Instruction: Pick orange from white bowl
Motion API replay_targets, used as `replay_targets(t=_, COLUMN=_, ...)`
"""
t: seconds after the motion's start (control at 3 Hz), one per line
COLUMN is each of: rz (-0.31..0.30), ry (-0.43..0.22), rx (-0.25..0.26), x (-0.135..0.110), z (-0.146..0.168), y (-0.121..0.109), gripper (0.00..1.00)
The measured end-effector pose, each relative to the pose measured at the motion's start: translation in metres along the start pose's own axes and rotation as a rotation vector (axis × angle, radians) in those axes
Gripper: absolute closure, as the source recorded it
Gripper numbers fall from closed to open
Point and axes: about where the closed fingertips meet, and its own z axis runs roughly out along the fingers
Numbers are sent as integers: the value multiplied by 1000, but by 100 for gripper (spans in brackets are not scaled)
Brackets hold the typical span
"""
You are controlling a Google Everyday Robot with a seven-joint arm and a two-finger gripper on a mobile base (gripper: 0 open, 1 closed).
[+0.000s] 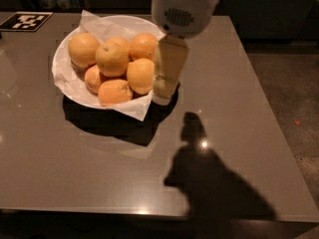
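Seven round yellow-orange fruits are piled in the wide, shallow white bowl (61, 77), which is lined with crinkled white paper whose corners stick out over the rim. The orange (112, 59) I am after is a large one with a small dark greenish stem dot near its top. It sits high in the middle of the pile, touching the fruits around it. My cream-coloured fingers (162, 97) hang straight down beneath my rounded white wrist housing (182, 6). They are at the right rim of the white bowl, just beside the rightmost fruits and apart from the orange. Whether they are open or closed I cannot tell. The white bowl stands on the far left part of a glossy grey-brown worktop (89, 173). A black-and-white square marker (25, 20) lies flat at the far left corner. My dark shadow (214, 193) falls across the near right of the worktop.
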Motion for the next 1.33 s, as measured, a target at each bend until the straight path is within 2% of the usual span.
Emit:
replay_targets(t=0.33, rz=1, ry=-21, rx=18, x=-6, z=-5, y=-1, gripper=0)
replay_targets(t=0.67, rz=23, ry=-80, rx=30, x=-36, z=-9, y=-1, gripper=0)
replay_targets(t=1.0, rz=96, ry=-114, rx=43, x=-68, z=-13, y=-13, gripper=0)
replay_targets(t=1.33, rz=159, ry=-119, rx=30, x=-87, z=-4, y=-27, gripper=0)
